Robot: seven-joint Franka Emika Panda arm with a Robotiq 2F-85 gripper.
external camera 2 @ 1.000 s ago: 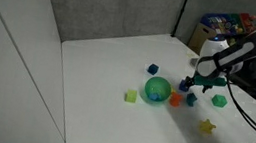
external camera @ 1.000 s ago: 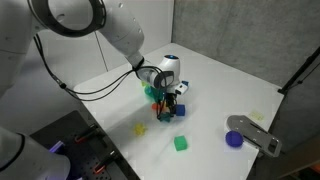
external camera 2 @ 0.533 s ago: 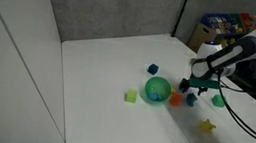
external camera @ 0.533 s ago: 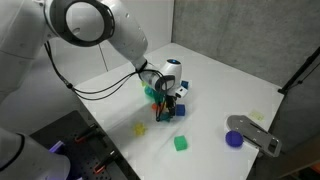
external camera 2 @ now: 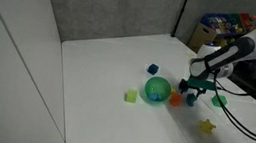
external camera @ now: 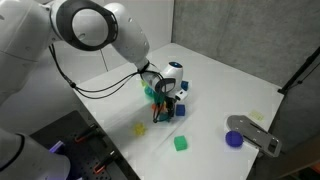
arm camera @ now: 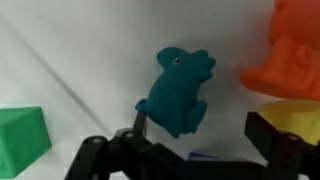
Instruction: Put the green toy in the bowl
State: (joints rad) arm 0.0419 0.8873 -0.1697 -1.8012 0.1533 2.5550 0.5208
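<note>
The green toy (arm camera: pixel 180 90), a small dark teal animal figure, stands on the white table in the middle of the wrist view. My gripper (arm camera: pixel 203 128) is open around it; the toy sits close to the left finger with a wide gap to the right finger. In both exterior views the gripper (external camera: pixel 165 108) (external camera 2: pixel 195 90) is low over the table among the toys. The round teal bowl (external camera 2: pixel 158 88) stands beside the gripper, and is partly hidden behind the wrist in an exterior view (external camera: pixel 150 90).
An orange toy (arm camera: pixel 292 50) (external camera 2: pixel 176 99) lies between toy and bowl. A bright green cube (arm camera: pixel 20 140) (external camera 2: pixel 220 100) (external camera: pixel 181 143), a yellow star (external camera 2: pixel 207 125), a pale yellow-green piece (external camera 2: pixel 131 96) (external camera: pixel 140 128), blue pieces (external camera 2: pixel 152 70) (external camera: pixel 181 110) and a purple round object (external camera: pixel 234 139) lie around.
The gripper has shifted slightly toward the bowl and settled lower around the toys. The toys and the bowl have not moved.
</note>
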